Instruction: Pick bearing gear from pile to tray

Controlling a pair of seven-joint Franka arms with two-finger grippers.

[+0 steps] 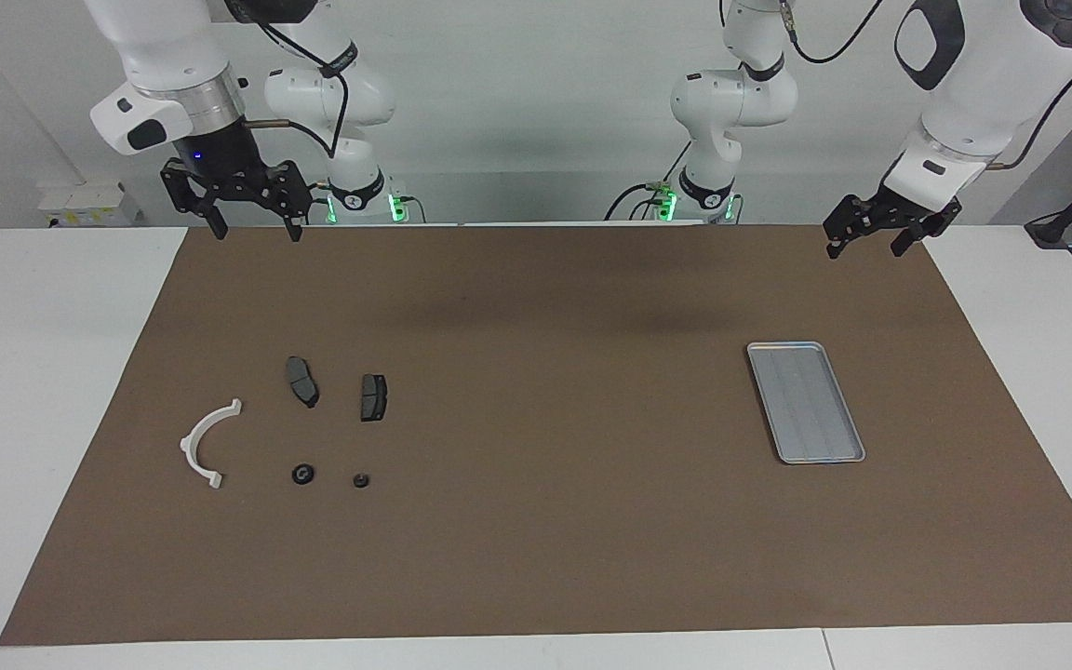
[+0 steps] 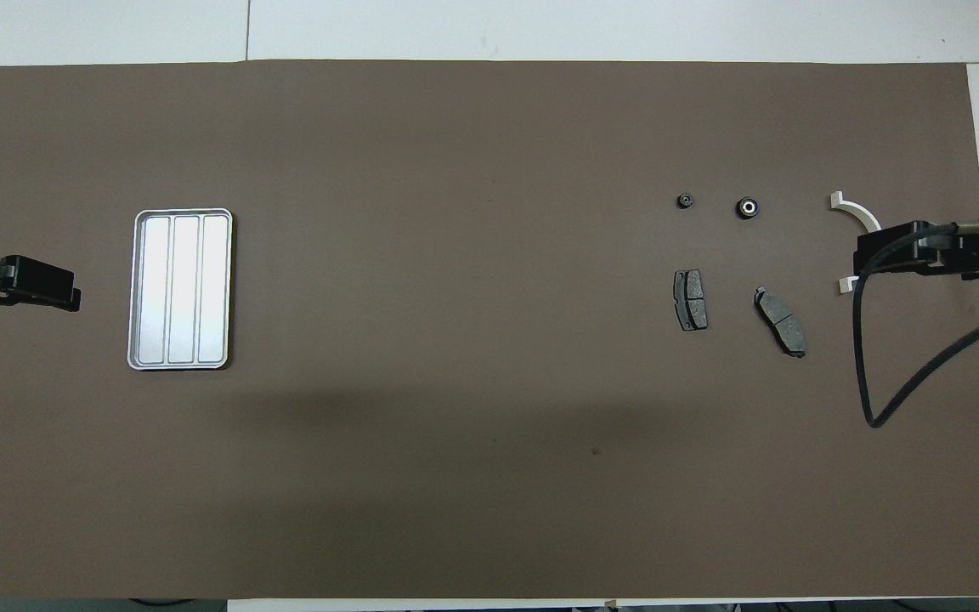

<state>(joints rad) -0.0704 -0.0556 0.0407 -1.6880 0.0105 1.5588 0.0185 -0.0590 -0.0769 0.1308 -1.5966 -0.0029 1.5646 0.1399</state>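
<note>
The pile lies on the brown mat toward the right arm's end: a white curved arc [image 1: 200,438], two dark grey brake pads [image 1: 301,381] [image 1: 373,397], and two small black round pieces [image 1: 302,475] [image 1: 361,481]. The larger round piece [image 2: 747,207] has a pale centre; the smaller one [image 2: 686,201] lies beside it. The silver ribbed tray [image 1: 806,402] [image 2: 181,289] lies empty toward the left arm's end. My right gripper [image 1: 257,230] hangs open and empty, high over the mat, and covers the arc's [image 2: 853,207] middle from above. My left gripper [image 1: 865,246] [image 2: 75,298] hangs open and empty beside the tray.
The brown mat [image 1: 555,521] covers most of the white table. A black cable [image 2: 872,365] loops down from the right arm over the mat's end. Both arm bases stand at the table's robot edge.
</note>
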